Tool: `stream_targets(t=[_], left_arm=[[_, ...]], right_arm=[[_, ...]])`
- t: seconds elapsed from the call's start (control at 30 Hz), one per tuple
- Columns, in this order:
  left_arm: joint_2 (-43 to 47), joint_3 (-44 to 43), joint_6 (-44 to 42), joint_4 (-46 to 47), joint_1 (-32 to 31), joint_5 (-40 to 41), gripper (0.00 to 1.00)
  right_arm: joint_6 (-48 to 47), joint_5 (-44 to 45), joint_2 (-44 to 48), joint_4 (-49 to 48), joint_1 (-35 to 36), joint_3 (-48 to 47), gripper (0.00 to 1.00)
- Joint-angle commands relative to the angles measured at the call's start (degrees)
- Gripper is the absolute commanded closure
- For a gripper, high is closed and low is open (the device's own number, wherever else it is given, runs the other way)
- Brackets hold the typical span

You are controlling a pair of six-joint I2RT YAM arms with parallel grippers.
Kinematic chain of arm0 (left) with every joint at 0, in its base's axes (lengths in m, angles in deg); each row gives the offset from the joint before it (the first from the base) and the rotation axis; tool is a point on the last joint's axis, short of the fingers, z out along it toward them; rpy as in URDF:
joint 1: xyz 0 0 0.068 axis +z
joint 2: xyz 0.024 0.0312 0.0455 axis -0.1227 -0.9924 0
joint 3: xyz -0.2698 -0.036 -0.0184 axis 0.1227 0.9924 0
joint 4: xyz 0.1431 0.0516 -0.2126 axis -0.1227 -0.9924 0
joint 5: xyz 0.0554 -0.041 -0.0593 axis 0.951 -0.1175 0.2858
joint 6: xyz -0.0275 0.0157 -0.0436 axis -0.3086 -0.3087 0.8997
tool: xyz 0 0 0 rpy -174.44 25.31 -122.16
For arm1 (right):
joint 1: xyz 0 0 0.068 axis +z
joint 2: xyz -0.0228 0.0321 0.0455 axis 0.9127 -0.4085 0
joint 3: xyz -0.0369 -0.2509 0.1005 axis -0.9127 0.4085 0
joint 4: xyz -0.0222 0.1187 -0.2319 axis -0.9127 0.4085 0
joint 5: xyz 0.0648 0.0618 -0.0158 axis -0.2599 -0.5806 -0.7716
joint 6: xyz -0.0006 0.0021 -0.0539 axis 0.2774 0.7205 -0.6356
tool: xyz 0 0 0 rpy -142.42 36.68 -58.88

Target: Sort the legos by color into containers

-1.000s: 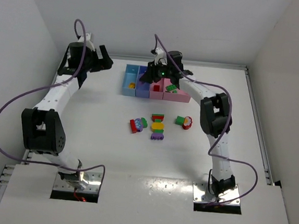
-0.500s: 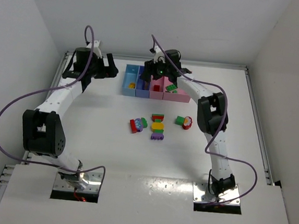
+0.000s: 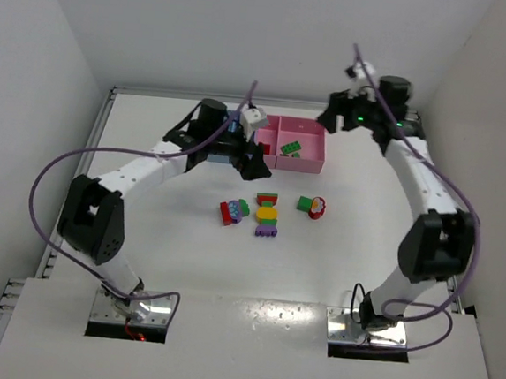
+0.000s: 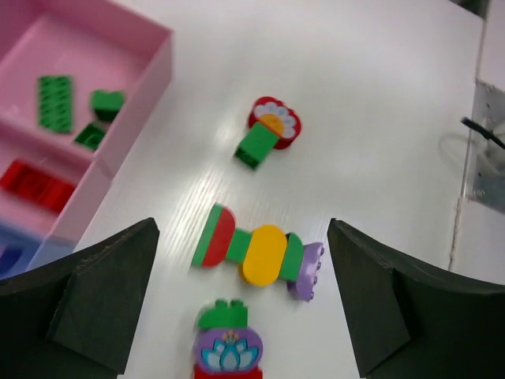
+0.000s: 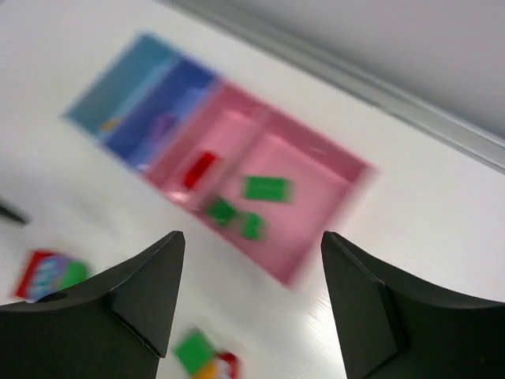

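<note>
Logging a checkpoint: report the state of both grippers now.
Left gripper: open, holding nothing.
Right gripper: open, holding nothing.

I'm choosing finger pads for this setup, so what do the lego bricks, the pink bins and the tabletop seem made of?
Lego bricks: likely hard moulded plastic, smooth and slightly glossy, with crisp studs and saturated colours. Pink bins: probably thin plastic, satin, with straight even walls. Tabletop: white with fine grain lines and a soft sheen; laminate or painted board, cannot tell which.
</note>
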Motion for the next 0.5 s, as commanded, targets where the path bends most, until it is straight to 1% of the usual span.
stream_targets(t=[0.0, 0.03, 0.07, 0.1, 0.13, 0.17, 0.2, 0.23, 0.3, 0.33, 0.47], left_arm=[[-7.3, -8.2, -13.6, -4.9, -4.7, -8.8, 0.06], [-9.2, -10.1, -15.7, -6.5, -5.8, -8.8, 0.09], [-13.7, -12.2, -17.8, -10.3, -7.0, -8.8, 0.11], [-16.3, -17.4, -22.3, -12.8, -8.7, -9.3, 0.14], [-19.0, -20.2, -23.9, -15.0, -9.5, -9.3, 0.16], [-21.7, -23.0, -24.5, -16.9, -10.0, -9.8, 0.17], [-26.7, -25.6, -25.0, -19.2, -10.1, -9.8, 0.17], [-28.7, -29.7, -25.0, -19.7, -10.7, -11.0, 0.17], [-31.9, -32.4, -26.3, -20.5, -11.2, -11.1, 0.19], [-33.8, -33.9, -27.4, -20.5, -11.7, -11.1, 0.24], [-36.8, -34.4, -30.8, -20.5, -12.8, -8.7, 0.25]], right_arm=[[-7.1, 5.8, 7.4, 9.5, -8.1, 7.6, 0.3], [-7.1, 5.8, 9.0, 10.8, -11.7, 8.9, 0.3], [-7.6, 5.9, 10.3, 13.5, -13.6, 10.1, 0.3], [-8.2, 4.9, 11.6, 15.2, -15.4, 12.1, 0.3], [-8.7, 4.2, 13.7, 16.8, -18.2, 13.2, 0.3], [-9.2, 4.2, 14.8, 19.4, -19.4, 14.8, 0.3], [-9.2, 4.2, 15.8, 20.4, -20.4, 15.6, 0.3], [-9.2, 3.7, 17.4, 21.5, -22.1, 16.2, 0.3], [-9.2, 3.1, 18.9, 24.5, -23.5, 17.0, 0.3], [-9.2, 2.3, 20.1, 26.2, -24.8, 17.6, 0.3], [-8.7, 2.3, 23.6, 28.3, -27.3, 18.7, 0.3]])
